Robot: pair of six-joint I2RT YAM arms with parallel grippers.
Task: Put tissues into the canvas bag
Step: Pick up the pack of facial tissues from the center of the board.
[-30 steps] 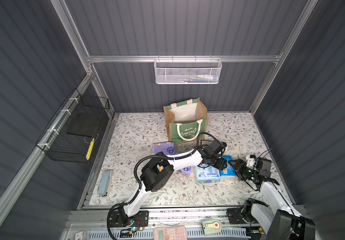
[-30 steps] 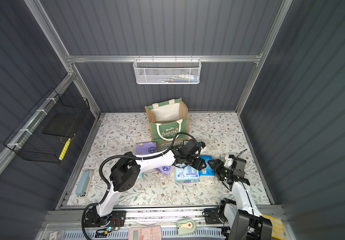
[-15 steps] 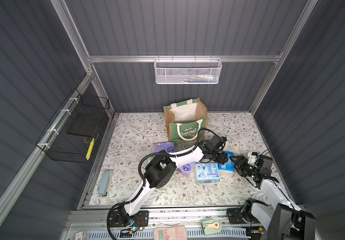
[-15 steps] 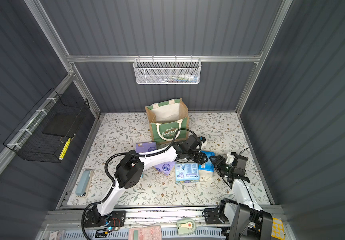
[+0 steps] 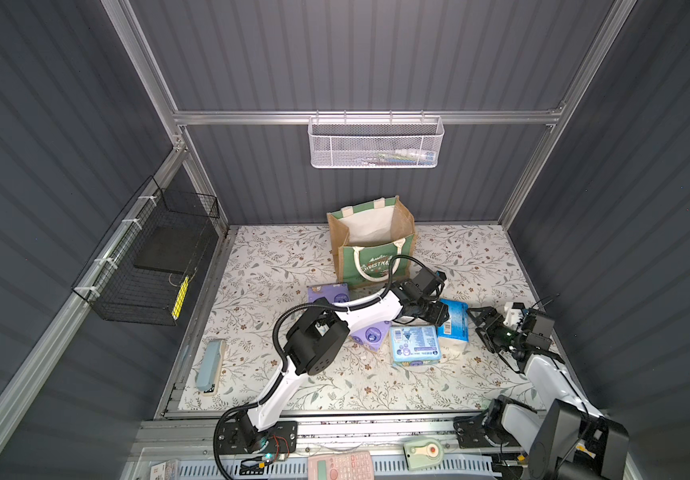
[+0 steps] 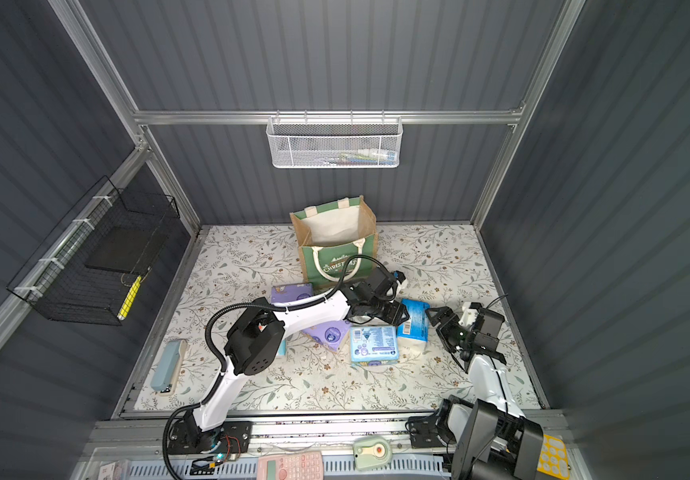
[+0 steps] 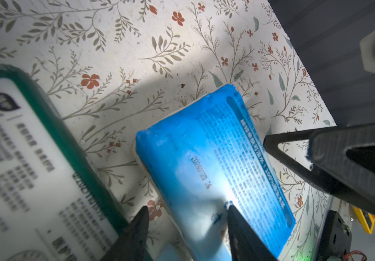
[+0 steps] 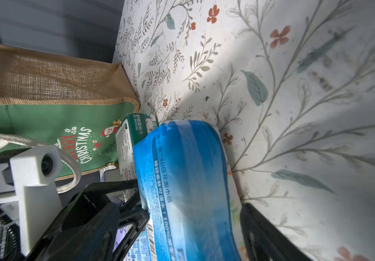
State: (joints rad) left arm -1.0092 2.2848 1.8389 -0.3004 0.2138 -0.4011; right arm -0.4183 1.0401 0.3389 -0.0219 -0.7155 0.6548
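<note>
The green canvas bag (image 5: 376,266) (image 8: 35,113) stands open at the back of the mat. A bright blue tissue pack (image 5: 453,322) (image 7: 215,158) (image 8: 182,169) lies between both arms. My left gripper (image 5: 438,313) (image 7: 187,206) is open at one end, one fingertip resting on the pack's face. My right gripper (image 5: 476,322) (image 8: 194,209) is open wide and straddles the other end. A light blue pack (image 5: 413,345) lies flat beside it. Two purple packs (image 5: 328,293) (image 5: 370,336) lie by the left arm. A green-and-white pack (image 7: 23,158) (image 8: 132,135) sits near the bag.
A white mesh basket (image 5: 376,143) hangs on the back wall and a black wire basket (image 5: 148,266) on the left wall. A grey-blue case (image 5: 210,365) lies at the mat's front left. A pink calculator (image 5: 341,467) sits on the front rail.
My right gripper's jaws have spread wider and it has edged slightly away from the blue pack. My left gripper has shifted slightly toward the back along that pack.
</note>
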